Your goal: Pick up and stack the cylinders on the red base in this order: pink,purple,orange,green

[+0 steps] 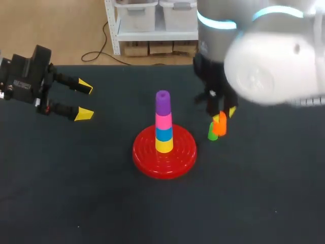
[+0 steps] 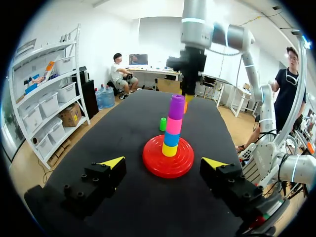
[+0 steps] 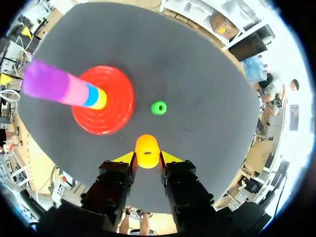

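The red base point(image 1: 143, 152) stands mid-table with a stack on its post: yellow at the bottom, then blue, a pink cylinder point(image 1: 163, 121) and a purple cylinder point(image 1: 162, 101) on top. My right gripper point(image 1: 222, 120) hangs to the right of the stack, shut on the orange cylinder point(image 3: 147, 151), which is lifted off the table. The green cylinder point(image 1: 212, 133) stands upright on the table just beneath and beside it, and shows as a green cylinder point(image 3: 158, 107) ahead of the right gripper point(image 3: 147, 159). My left gripper point(image 1: 84, 100) is open and empty at the far left, well away from the stack.
The dark table mat point(image 1: 76, 193) spreads around the base. From the left wrist, the red base point(image 2: 153, 165) lies just ahead of the left gripper point(image 2: 163, 163), with my right arm point(image 2: 193, 54) beyond the stack.
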